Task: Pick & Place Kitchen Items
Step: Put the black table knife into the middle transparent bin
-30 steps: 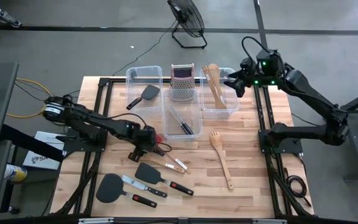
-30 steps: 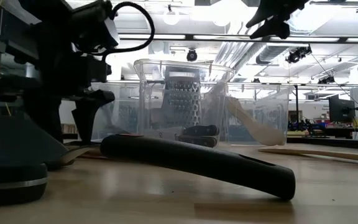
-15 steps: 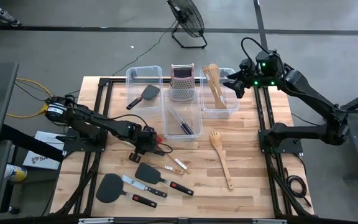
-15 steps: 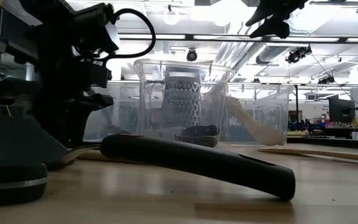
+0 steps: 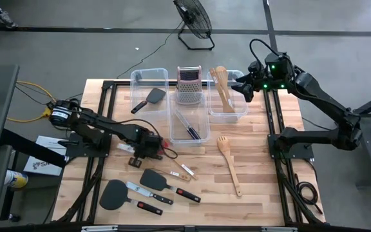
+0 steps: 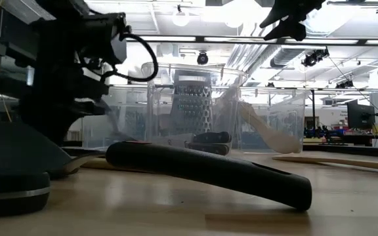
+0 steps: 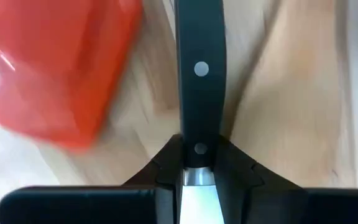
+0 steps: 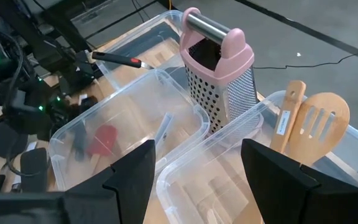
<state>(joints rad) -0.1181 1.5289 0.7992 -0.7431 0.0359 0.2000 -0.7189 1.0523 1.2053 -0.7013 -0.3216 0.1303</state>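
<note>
A black-handled steel knife (image 7: 199, 68) lies on the wooden table (image 5: 256, 193) left of centre, and my left gripper (image 5: 148, 149) has come down over it and is shut on it. In the high view the knife's handle end (image 5: 136, 161) shows beside the gripper. The red spatula (image 7: 55, 68) lies on the wood right next to the knife. At the far right my right gripper (image 8: 197, 180) hangs open in the air above the right clear bin (image 5: 227, 103), touching nothing. My left gripper pinches the knife between its two fingers (image 7: 166, 165) where the black handle meets the steel blade (image 7: 199, 149). The fingers come from above, pointing down, and lie across the knife. The knife lies flat on the table, its handle reaching away past the fingers.
Three clear bins stand at the far side: the left (image 5: 148, 80) holds a black spatula, the middle (image 5: 189, 125) knives, the right wooden utensils. A steel grater (image 5: 188, 85) stands between them. Black spatulas (image 5: 156, 179), knives (image 5: 185, 193) and a wooden fork (image 5: 227, 161) lie on the near table.
My left gripper has moved a little toward the left edge, and its fingers have shut on the knife. The knife lies where it was. My right arm has kept still.
</note>
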